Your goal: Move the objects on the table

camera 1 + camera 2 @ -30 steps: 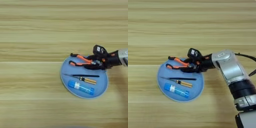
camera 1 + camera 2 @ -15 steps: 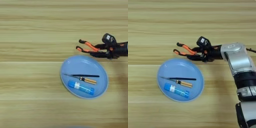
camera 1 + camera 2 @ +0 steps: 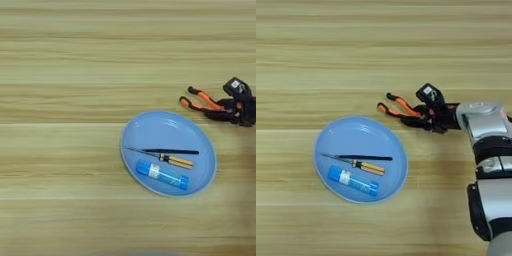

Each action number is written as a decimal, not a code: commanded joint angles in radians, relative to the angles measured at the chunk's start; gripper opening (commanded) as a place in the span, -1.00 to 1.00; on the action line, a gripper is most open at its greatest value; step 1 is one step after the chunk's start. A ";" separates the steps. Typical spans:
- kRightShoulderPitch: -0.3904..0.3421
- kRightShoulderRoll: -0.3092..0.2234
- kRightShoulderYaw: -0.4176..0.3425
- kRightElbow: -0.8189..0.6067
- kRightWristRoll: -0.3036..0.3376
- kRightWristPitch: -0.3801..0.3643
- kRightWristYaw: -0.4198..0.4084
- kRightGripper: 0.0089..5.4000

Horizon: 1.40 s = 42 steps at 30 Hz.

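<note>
The orange-handled pliers (image 3: pixel 400 106) are off the plate, just past its upper right rim and low over the table (image 3: pixel 331 60), handles pointing left. My right gripper (image 3: pixel 426 119) is shut on their dark head end, with the silver forearm (image 3: pixel 481 120) reaching in from the right. In the left eye view the pliers (image 3: pixel 202 101) and gripper (image 3: pixel 231 111) sit near the right edge. The thin screwdriver with a tan handle (image 3: pixel 363 164) and the blue tube with a white label (image 3: pixel 353 180) lie inside the blue oval plate (image 3: pixel 356 137).
The blue plate takes up the lower middle of the table. Bare wood stretches across the far half and the whole left side.
My gripper has carried the pliers up and to the right, from over the plate's upper right part to the table beyond its rim. Screwdriver and tube stayed put.
</note>
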<state>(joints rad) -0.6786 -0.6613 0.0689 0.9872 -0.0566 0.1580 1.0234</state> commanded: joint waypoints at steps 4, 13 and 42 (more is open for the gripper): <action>-0.105 -0.025 -0.015 0.052 -0.015 -0.074 -0.040 -0.14; -0.101 -0.018 -0.016 0.105 -0.020 -0.091 -0.042 0.02; -0.129 -0.033 -0.048 -0.013 0.009 -0.056 0.016 0.99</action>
<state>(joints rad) -0.7171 -0.6510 0.0466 1.0506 -0.0680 0.1034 1.0555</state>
